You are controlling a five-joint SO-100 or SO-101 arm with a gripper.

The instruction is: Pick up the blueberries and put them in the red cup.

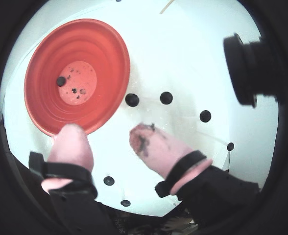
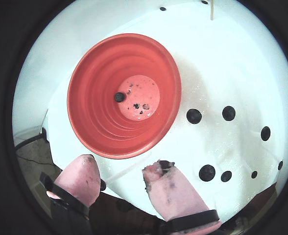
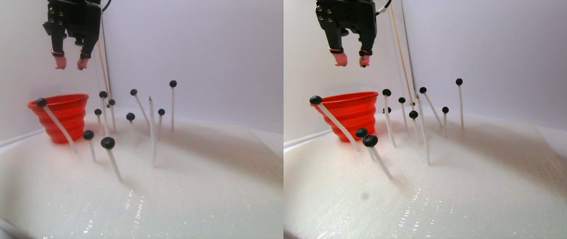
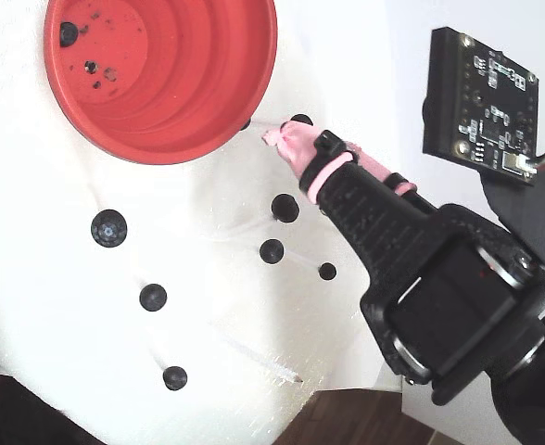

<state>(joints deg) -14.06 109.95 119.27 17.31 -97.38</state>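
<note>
A white foam-covered bench (image 3: 189, 189) carries the large orange-red ribbed plastic cup (image 2: 100, 132), which has one small dark berry lying on its speckled base. The black arm's claw (image 1: 107, 134), its pink-tipped fingers (image 1: 156, 147) parted and empty, hangs above, just beside the cup's rim. The other small round blue-black blueberries (image 1: 166, 98) stand on thin white sticks on the foam near the cup.

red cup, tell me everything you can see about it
The red cup is a wide orange-red plastic cup with stepped rings down its inside, narrowing to a flat base marked with dark specks. It stands upright on the white foam at the left of the stereo pair view. One blueberry lies inside, at the edge of the base. The open pincer hangs above, touching nothing.
</note>
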